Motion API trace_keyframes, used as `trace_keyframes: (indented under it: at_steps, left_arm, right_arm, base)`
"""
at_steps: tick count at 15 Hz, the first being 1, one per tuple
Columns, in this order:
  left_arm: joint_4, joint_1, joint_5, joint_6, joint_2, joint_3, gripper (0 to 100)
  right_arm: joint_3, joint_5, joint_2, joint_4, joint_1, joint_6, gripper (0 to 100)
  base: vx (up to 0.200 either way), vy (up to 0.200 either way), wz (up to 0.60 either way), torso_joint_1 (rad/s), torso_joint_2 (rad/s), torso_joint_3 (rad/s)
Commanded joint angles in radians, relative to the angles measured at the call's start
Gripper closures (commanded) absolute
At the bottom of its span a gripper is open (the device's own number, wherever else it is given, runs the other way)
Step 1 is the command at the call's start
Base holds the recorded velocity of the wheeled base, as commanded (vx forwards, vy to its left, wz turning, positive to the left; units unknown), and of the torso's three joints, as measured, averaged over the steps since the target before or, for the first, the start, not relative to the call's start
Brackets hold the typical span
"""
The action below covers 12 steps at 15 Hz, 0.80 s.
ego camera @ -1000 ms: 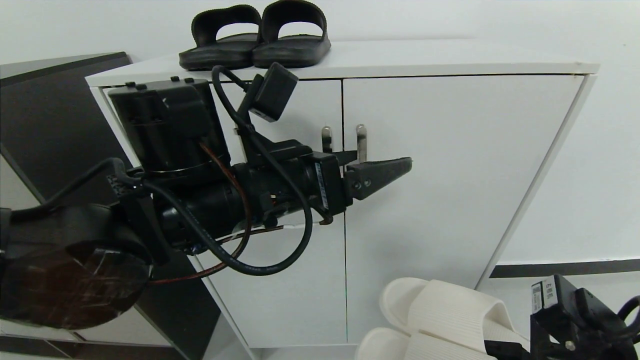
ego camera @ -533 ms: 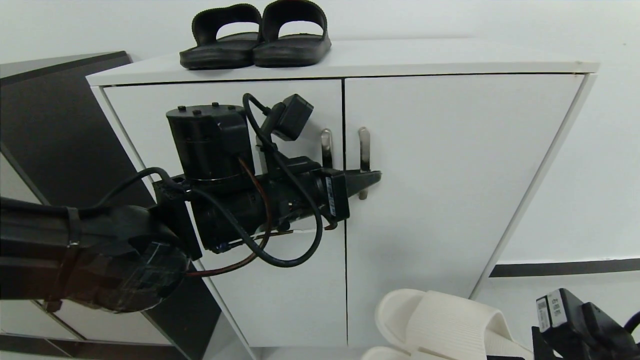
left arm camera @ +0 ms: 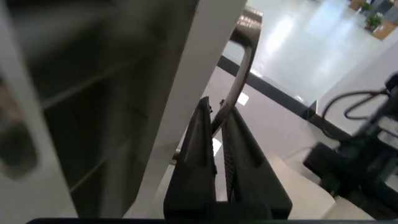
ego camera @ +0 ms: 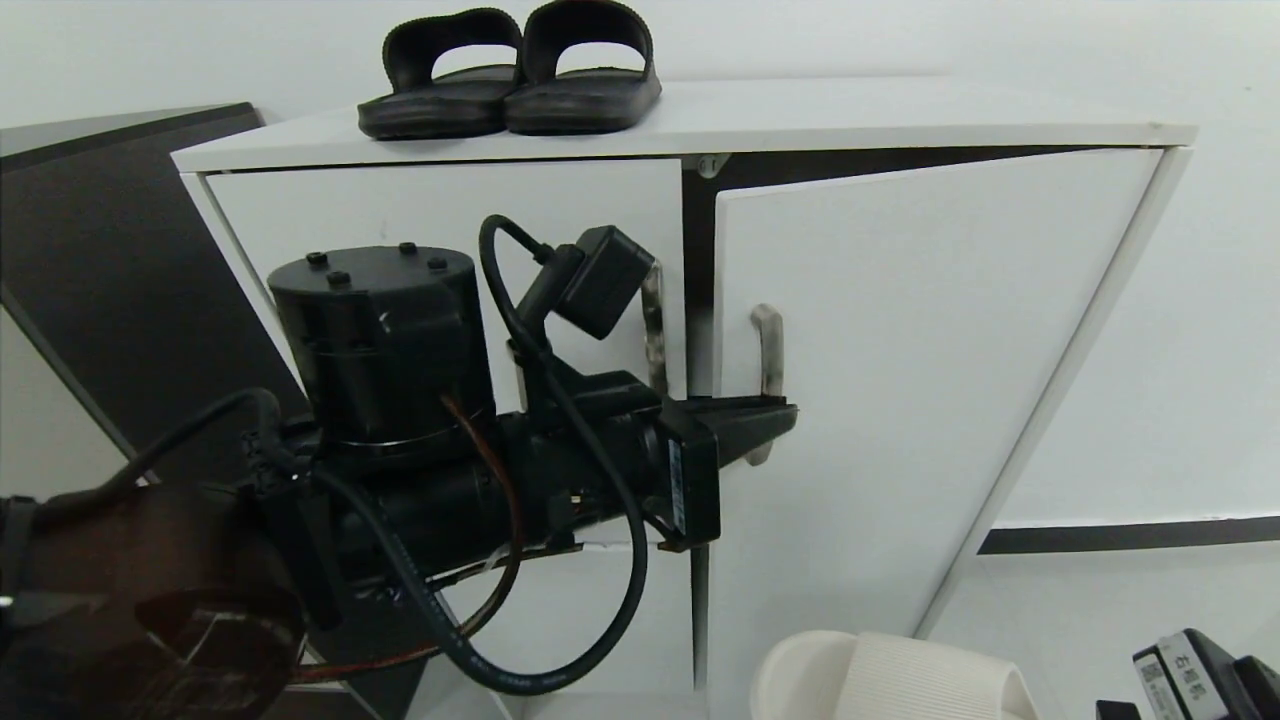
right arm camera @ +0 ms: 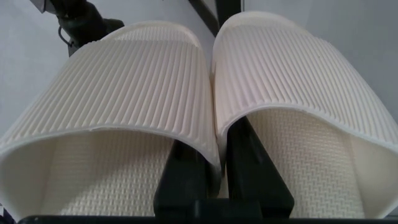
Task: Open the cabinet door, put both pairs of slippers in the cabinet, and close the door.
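Observation:
The white cabinet (ego camera: 900,115) has its right door (ego camera: 900,350) ajar, with a dark gap along its top and inner edge. My left gripper (ego camera: 778,422) is shut on that door's metal handle (ego camera: 768,340); in the left wrist view the fingers (left arm camera: 200,130) pinch the curved handle (left arm camera: 244,56) beside the door edge. A pair of black slippers (ego camera: 510,75) rests on the cabinet top. My right gripper (right arm camera: 214,168) is shut on the inner straps of the pair of white ribbed slippers (right arm camera: 124,81), which sit low in front of the cabinet (ego camera: 890,680).
The left door (ego camera: 440,210) stays closed, its handle (ego camera: 655,330) behind my left arm. A dark panel (ego camera: 110,250) stands left of the cabinet. Dim shelves (left arm camera: 81,93) show inside the opening. Pale floor with a black stripe (ego camera: 1130,535) lies to the right.
The right door went from closed to ajar as my left gripper closed on its handle and drew back. The white slippers and right arm sank lower in the head view.

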Motion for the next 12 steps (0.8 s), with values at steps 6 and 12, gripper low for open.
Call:
trace_keyframes:
  at_steps: [6,12]
  left_arm:
    - [0.001,-0.028,0.030,0.026,-0.195,0.115,100]
    - [0.001,0.097,0.033,0.024,-0.104,0.040,100]
  right_arm:
    - [0.000,0.001,-0.006,0.013,0.000,-0.003,100]
    - [0.008,0.001,-0.007,0.013,0.000,-0.023,100]
  base:
    - [0.000,0.000,0.00,0.000,0.00,0.000]
    - [0.000,0.000,0.00,0.000,0.00,0.000]
